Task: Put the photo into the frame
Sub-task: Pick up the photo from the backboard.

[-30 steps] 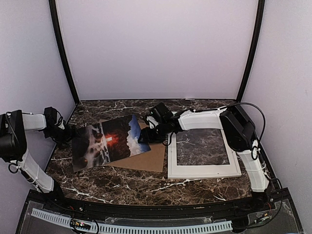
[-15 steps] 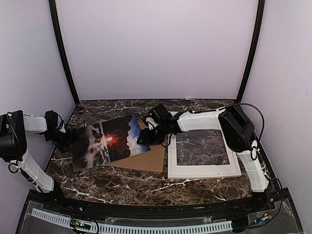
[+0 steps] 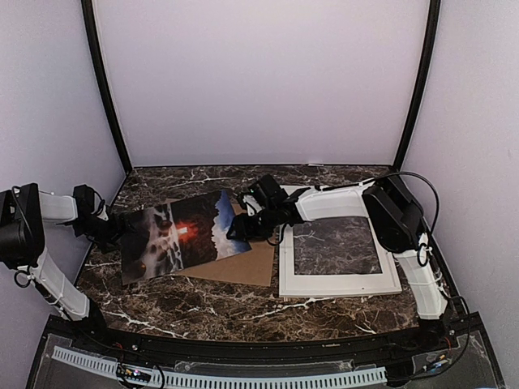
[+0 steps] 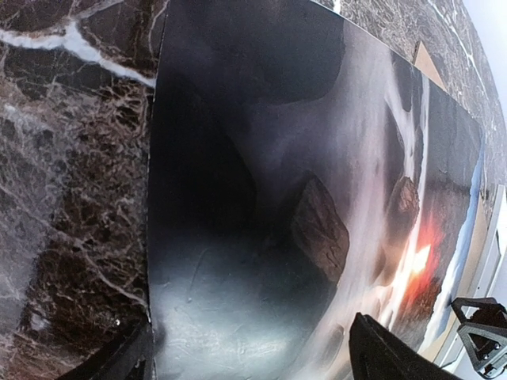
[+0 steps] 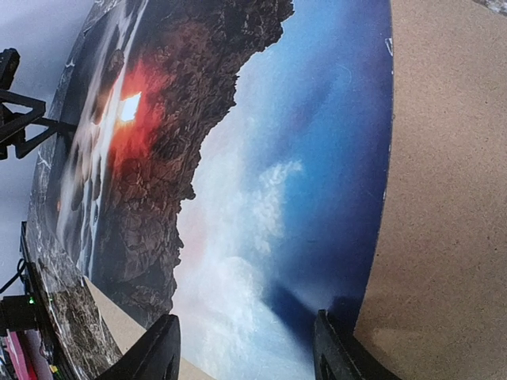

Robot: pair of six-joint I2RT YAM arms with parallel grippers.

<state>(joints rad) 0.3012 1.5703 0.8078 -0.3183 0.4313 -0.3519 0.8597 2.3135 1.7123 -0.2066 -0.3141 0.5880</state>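
The photo [image 3: 182,235], a red sun over dark rocks with blue sky, lies slanted at centre-left, its right end over a brown backing board [image 3: 253,261]. It looks slightly bowed in both wrist views. My left gripper [image 3: 120,230] is low at the photo's left edge. Its jaws [image 4: 253,360] are open, one finger [image 4: 119,360] over the marble and the other over the print [image 4: 301,206]. My right gripper [image 3: 235,230] is at the photo's right end, open [image 5: 247,352], with the blue sky corner [image 5: 317,206] between its fingers. The white frame [image 3: 285,267] lies flat to the right.
The marble table [image 3: 243,312] runs to black corner posts and pale walls at the back and sides. The right arm's white link [image 3: 332,201] stretches over the frame's far edge. The board [image 5: 444,198] reaches past the photo's right edge.
The left jaws have narrowed a little at the photo's left edge. The right gripper has edged slightly left along the photo's right end. The photo has hardly moved.
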